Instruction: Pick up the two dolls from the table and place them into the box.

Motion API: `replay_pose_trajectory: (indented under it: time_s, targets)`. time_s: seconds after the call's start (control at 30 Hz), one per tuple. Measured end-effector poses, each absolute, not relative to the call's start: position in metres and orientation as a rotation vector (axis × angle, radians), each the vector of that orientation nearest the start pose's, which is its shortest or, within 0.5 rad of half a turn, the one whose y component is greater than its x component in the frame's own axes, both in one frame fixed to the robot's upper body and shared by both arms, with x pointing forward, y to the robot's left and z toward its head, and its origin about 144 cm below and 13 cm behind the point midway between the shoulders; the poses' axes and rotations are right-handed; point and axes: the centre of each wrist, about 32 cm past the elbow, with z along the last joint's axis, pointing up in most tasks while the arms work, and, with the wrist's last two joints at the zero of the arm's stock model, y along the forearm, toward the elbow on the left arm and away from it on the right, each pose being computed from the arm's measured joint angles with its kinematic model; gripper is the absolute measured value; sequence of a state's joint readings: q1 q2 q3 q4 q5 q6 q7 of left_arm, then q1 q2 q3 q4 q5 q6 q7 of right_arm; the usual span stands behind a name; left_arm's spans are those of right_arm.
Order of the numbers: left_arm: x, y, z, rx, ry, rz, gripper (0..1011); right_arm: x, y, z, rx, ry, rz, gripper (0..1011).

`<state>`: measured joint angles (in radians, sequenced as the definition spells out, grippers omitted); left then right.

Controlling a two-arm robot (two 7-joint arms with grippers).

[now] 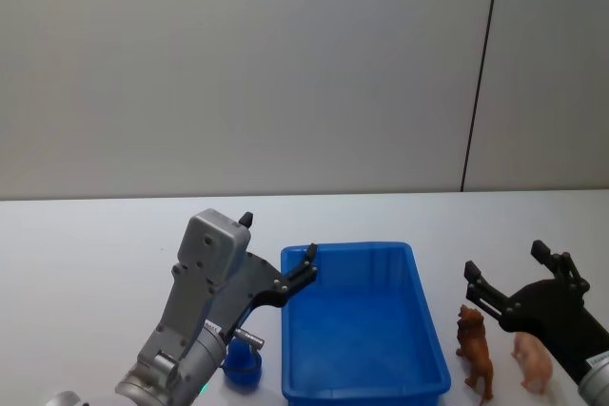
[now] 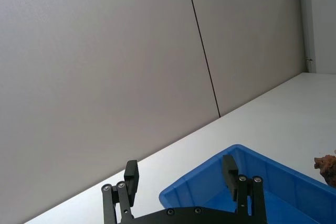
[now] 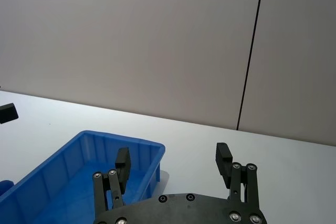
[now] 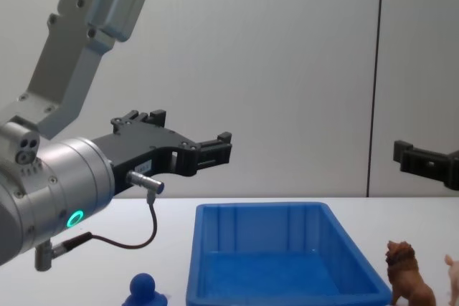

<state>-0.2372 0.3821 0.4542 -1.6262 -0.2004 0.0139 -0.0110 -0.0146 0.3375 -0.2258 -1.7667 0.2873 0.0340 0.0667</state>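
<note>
The blue box (image 1: 347,248) sits on the white table (image 1: 86,244), with nothing inside. Two dolls stand just right of it: a brown maned one (image 1: 475,349) and a smaller pale pink one (image 1: 534,359). My left gripper (image 1: 278,239) hangs open in the air over the box's far left corner, holding nothing. My right gripper (image 1: 505,261) is open too, raised a little beyond and above the dolls and apart from them. The chest view shows the brown doll (image 4: 407,279), the pink doll (image 4: 453,270) at the edge, and the left gripper (image 4: 219,150) well above the box (image 4: 258,210).
A small round-topped blue object (image 1: 242,364) stands on the table left of the box, under my left arm, also low in the chest view (image 4: 143,290). A grey wall with a dark vertical seam (image 1: 481,73) rises behind the table's far edge.
</note>
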Motion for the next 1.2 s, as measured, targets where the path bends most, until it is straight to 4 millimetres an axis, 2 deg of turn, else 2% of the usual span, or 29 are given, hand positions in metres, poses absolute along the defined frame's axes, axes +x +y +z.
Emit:
replay_pose_trajectory:
  time_s: [1.2]
  targets:
    - [0.4920,0.1984,1.2044,0.061,-0.268,1.124,1001,0.4433,-0.2371,1.1887,0.026,-0.075,-1.229,1001]
